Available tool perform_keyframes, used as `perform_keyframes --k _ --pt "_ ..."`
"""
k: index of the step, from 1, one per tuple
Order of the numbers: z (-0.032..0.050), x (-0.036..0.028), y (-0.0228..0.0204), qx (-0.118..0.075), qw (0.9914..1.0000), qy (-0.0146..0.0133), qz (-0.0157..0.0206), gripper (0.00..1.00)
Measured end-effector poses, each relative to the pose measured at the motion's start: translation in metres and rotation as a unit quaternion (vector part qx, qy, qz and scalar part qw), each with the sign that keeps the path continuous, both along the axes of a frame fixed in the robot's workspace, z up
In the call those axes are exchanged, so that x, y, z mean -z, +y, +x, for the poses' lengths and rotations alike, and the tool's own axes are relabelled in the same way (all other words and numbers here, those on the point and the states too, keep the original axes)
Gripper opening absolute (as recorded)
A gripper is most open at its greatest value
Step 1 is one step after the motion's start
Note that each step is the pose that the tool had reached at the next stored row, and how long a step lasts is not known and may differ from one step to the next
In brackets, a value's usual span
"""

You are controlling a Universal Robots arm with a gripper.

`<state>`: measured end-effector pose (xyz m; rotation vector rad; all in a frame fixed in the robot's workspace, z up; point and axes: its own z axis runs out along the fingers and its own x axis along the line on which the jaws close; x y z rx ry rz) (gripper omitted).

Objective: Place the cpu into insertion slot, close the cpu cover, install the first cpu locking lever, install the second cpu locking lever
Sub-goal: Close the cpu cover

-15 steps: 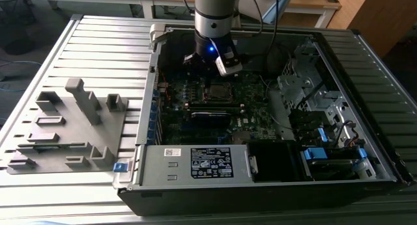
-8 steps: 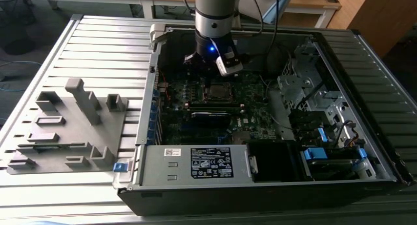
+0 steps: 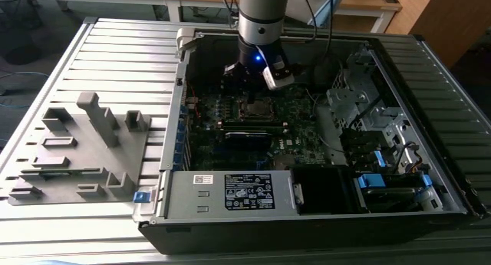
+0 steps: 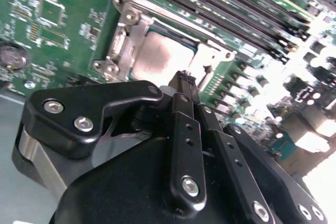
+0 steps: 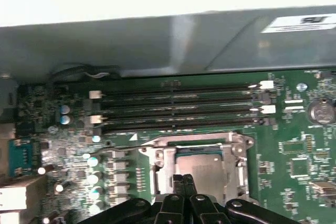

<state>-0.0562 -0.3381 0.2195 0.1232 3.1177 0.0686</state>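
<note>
Claw (image 5: 184,182), pinched together, over one cpu (image 5: 202,163); four memory slots (image 5: 173,109).

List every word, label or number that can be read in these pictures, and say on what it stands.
Large label on the metal box: print too small to read.
Small white label beside it: blurred.
White sticker on the case wall: blurred.
Nothing can be quoted.
</note>
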Motion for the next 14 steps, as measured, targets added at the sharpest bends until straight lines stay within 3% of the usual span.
perform_keyframes --k 7,14 --pt "0.0161 0.0002 0.0000 0.000 1.00000 0.0000 0.0000 0.11" --pt "0.0164 0.0003 -0.0030 0.000 1.00000 0.0000 -0.0002 0.11"
